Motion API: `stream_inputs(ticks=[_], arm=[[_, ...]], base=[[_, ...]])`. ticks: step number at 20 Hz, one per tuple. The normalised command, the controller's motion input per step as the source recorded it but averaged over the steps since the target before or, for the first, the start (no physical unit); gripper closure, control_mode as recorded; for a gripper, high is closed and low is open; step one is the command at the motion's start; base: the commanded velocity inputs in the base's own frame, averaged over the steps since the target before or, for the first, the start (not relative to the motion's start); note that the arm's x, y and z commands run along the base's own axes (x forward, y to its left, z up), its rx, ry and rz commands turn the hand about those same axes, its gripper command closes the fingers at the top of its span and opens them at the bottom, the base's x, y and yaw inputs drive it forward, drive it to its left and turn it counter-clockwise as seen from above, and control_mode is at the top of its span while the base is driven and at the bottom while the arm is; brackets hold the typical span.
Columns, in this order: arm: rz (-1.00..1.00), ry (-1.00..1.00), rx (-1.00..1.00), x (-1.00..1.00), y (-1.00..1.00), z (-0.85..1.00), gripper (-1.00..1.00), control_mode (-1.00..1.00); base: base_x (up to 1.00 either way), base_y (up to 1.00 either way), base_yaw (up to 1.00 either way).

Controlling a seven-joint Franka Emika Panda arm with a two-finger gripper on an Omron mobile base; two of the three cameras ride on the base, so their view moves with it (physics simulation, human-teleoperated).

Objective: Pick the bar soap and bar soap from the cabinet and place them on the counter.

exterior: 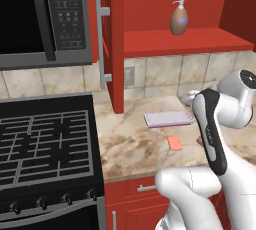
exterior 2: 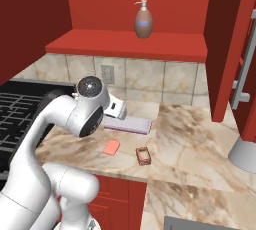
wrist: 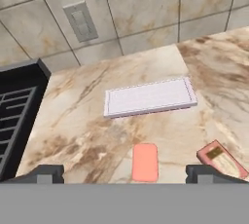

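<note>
Two bar soaps lie on the beige counter. The plain salmon bar soap lies flat in front of the lavender pad. The second bar soap, reddish with a pale top, lies just to its right. My gripper hovers above the counter, open wide, nothing between its fingers; the salmon bar shows below the gap. In the right base view the gripper sits over the salmon bar. The red cabinet stands open above.
A brown pump bottle stands on the cabinet shelf. The lavender pad lies near the tiled wall. The black stove borders the counter's left; a microwave hangs above. A cabinet door juts out.
</note>
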Motion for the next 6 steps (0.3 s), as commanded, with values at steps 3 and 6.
stream_inputs(ticks=[3, 6], arm=[[0.00, -0.04, 0.00, -0.28, 0.00, 0.67, -1.00, -1.00], [0.00, -0.09, 0.00, -0.29, 0.00, 0.68, -1.00, -1.00]], base=[[0.00, 0.00, 0.00], [0.00, 0.00, 0.00]])
